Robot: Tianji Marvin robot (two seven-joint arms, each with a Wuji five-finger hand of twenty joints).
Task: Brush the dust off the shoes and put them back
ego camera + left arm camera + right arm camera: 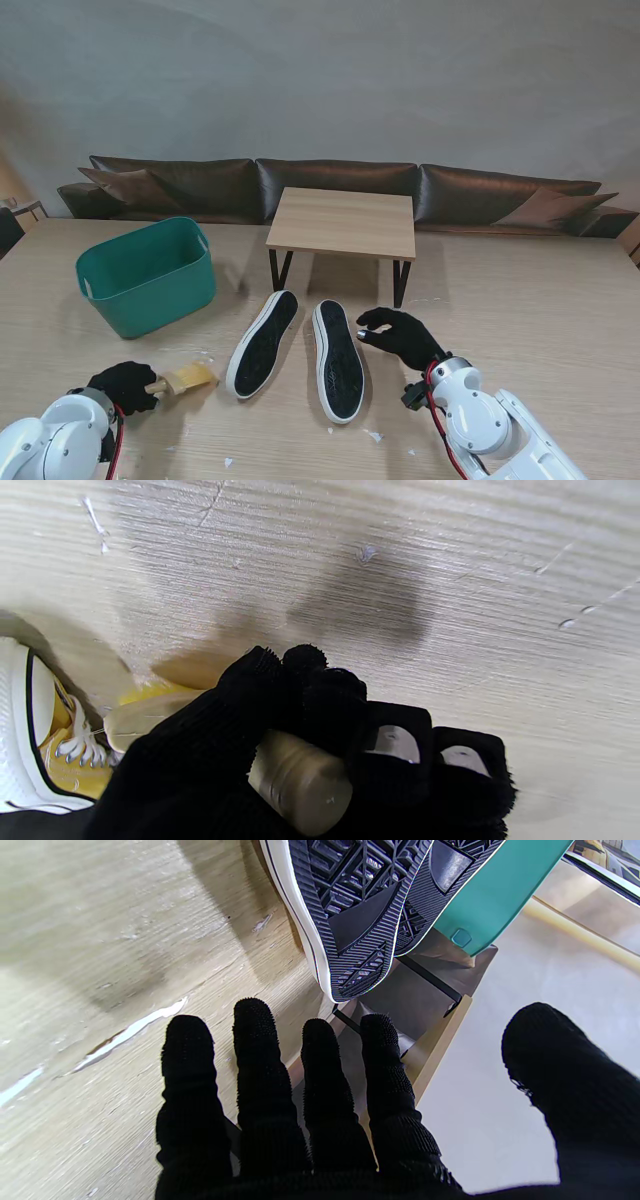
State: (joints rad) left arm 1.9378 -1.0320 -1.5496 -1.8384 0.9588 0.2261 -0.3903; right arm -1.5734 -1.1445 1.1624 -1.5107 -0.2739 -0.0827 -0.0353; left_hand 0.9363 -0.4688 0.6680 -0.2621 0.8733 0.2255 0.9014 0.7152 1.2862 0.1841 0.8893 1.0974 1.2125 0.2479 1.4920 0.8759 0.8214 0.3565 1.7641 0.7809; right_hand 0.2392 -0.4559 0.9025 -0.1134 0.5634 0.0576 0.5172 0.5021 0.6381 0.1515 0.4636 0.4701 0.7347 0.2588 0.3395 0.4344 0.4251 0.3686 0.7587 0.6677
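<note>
The left arm (50,440) rises from the near-left corner of the table, its black-gloved left hand (122,386) curled into a fist around a brush handle (300,780). The right arm (500,425) comes in from the near-right corner. Its right hand (400,335) is gloved too, empty, the four fingers (260,1065) straight and slightly apart, thumb (560,1075) held wide to the side.
</note>
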